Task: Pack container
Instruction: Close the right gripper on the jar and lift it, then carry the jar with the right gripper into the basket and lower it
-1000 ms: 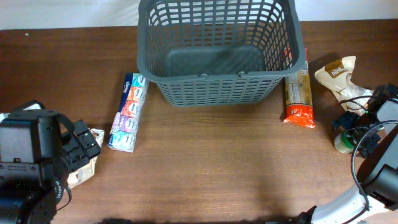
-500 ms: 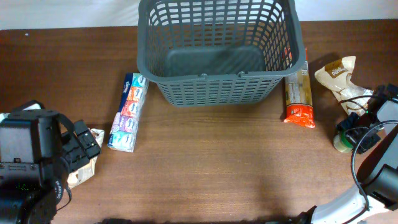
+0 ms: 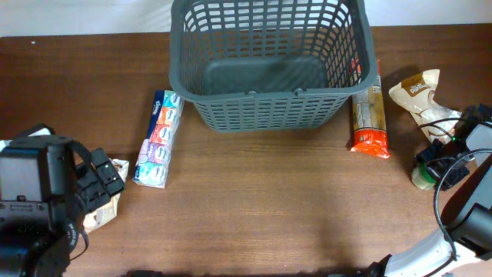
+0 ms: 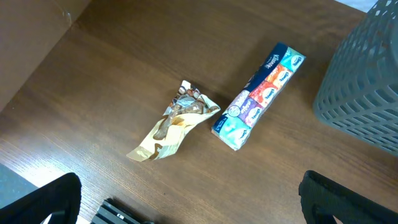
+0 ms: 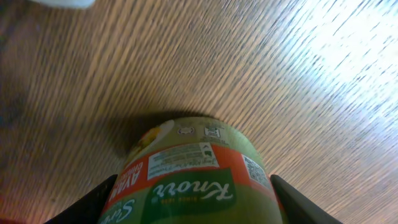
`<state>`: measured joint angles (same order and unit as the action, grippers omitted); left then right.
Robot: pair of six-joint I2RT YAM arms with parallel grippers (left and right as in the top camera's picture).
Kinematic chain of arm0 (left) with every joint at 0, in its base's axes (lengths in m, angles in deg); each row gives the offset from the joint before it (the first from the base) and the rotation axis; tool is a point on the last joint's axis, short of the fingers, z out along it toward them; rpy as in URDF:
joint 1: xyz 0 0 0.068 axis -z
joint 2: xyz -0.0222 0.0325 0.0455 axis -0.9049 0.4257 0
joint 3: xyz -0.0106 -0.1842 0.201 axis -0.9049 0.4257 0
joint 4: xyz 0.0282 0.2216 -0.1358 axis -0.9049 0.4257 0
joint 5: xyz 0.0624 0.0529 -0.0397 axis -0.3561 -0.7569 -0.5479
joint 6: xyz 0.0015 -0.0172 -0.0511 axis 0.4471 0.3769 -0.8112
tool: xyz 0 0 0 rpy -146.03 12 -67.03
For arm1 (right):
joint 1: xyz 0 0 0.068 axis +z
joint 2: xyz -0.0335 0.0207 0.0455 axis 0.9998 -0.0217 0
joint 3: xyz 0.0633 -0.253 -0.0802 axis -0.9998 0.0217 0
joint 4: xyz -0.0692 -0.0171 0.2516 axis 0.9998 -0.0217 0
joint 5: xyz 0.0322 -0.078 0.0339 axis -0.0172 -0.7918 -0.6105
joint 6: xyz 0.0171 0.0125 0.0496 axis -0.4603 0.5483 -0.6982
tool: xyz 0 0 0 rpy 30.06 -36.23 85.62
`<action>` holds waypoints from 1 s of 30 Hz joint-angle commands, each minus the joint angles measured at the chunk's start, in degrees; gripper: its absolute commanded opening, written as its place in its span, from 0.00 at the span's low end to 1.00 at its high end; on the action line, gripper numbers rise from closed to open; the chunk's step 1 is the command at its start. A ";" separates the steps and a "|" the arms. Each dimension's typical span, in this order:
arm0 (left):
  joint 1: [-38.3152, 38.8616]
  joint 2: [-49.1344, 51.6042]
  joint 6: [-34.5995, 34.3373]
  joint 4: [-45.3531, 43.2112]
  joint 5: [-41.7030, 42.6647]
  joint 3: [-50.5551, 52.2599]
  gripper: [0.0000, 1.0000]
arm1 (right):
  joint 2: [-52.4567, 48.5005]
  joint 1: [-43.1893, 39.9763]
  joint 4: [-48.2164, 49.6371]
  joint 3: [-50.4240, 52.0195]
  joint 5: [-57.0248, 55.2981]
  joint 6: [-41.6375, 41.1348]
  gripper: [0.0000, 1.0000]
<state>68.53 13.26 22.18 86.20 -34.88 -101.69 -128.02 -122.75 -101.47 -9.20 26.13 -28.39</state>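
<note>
Nearest, the left gripper [image 4: 188,183] hangs over the near left of the table [image 3: 269,215] with its jaws spread wide and nothing between them; a crumpled gold snack wrapper [image 4: 174,121] lies on the wood just beyond it, and a long pack of tissues [image 4: 260,96] lies just past the wrapper, the two apart. On the near right, the right gripper [image 5: 194,183] straddles a green Knorr jar [image 5: 193,162]; one dark finger meets each side of the jar, so the jaws are closed on it, and the jar's shadow falls on the wood behind it. Farther out, an orange-ended pasta packet [image 3: 369,115] lies along the right wall of the container [image 3: 269,111], just beside it; a tan bag [image 3: 419,91] sits right of the packet, near the right arm. Farthest, the container stands upright at the middle of the table's far side, nothing showing on its solid bottom; it is well apart from both sets of jaws, the tissues lying between it and the left gripper; its corner [image 4: 367,74] shows at the upper right of the left wrist view.
</note>
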 commanded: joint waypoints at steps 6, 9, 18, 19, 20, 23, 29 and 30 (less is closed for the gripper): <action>-0.31 -0.02 0.72 0.04 0.48 -0.11 0.99 | -0.15 -0.15 -10.25 -12.61 4.94 -0.22 0.04; -0.31 -0.02 0.72 0.04 0.48 -0.11 1.00 | 0.70 -0.15 -16.55 -22.01 5.90 -0.22 0.04; -0.31 -0.02 0.72 0.04 0.48 -0.11 1.00 | 4.74 0.02 -29.09 -56.41 27.04 5.01 0.04; -0.31 -0.02 0.72 0.04 0.48 -0.11 1.00 | 5.18 0.26 -29.11 -59.32 29.73 5.46 0.04; -0.31 -0.02 0.72 0.04 0.46 -0.11 0.99 | 5.79 0.66 -29.07 -63.19 33.18 5.60 0.04; -0.31 -0.02 0.72 0.04 0.46 -0.11 1.00 | 7.02 2.80 -27.93 -72.87 39.87 5.53 0.04; -0.31 -0.02 0.72 0.04 0.48 -0.11 0.99 | 8.09 13.40 -23.74 -89.29 41.07 5.60 0.04; -0.31 -0.02 0.72 0.04 0.48 -0.11 0.99 | 8.09 15.72 -22.91 -90.92 40.63 5.60 0.04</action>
<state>68.53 13.26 22.18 86.22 -34.86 -101.67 -121.60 -113.05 -126.02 -94.16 62.76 -23.62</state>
